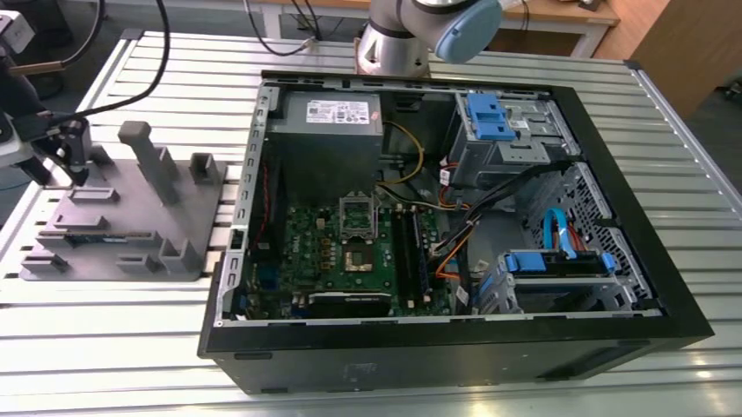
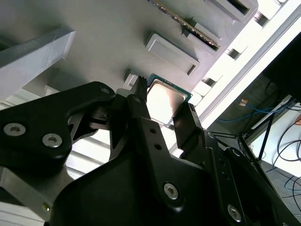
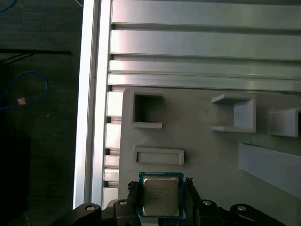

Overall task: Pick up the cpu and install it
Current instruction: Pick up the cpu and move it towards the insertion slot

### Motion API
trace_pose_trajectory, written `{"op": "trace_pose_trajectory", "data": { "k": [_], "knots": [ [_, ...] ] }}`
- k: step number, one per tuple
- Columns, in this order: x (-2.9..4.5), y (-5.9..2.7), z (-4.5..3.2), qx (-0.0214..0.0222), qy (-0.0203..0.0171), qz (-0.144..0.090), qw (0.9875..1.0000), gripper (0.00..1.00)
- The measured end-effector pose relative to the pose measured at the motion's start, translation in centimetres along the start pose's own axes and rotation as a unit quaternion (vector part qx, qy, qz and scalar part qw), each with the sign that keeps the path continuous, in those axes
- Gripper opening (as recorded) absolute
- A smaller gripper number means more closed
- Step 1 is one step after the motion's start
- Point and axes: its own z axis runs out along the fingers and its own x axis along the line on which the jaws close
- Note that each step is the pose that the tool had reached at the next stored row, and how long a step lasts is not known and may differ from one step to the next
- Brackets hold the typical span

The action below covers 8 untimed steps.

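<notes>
The cpu [image 3: 161, 197], a small square chip with a shiny silver top and a thin green rim, lies flat between my two black fingers at the edge of a grey parts fixture [image 3: 207, 155]. In both wrist views a fingertip [image 2: 139, 89] presses against each of two opposite sides of the cpu [image 2: 164, 100], so my gripper [image 2: 162, 101] is shut on it. In the exterior view my gripper [image 1: 72, 169] hangs over the far corner of the fixture [image 1: 128, 230], at the exterior view's left. The dark square socket [image 1: 357, 257] sits on the green motherboard inside the open computer case.
The black case [image 1: 464, 347] lies open on the slatted metal table [image 1: 104, 347], with a grey power supply [image 1: 330, 117], blue drive brackets [image 1: 493, 117] and loose cables inside. Tall grey posts [image 1: 145, 152] stand on the fixture near my gripper. The arm's base [image 1: 394, 43] is behind the case.
</notes>
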Motion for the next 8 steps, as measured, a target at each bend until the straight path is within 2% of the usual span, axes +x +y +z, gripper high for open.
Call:
{"op": "trace_pose_trajectory", "data": {
  "k": [8],
  "knots": [
    [0.02, 0.08, -1.74, 0.0, 0.0, 0.0, 1.0, 0.47]
  ]
}}
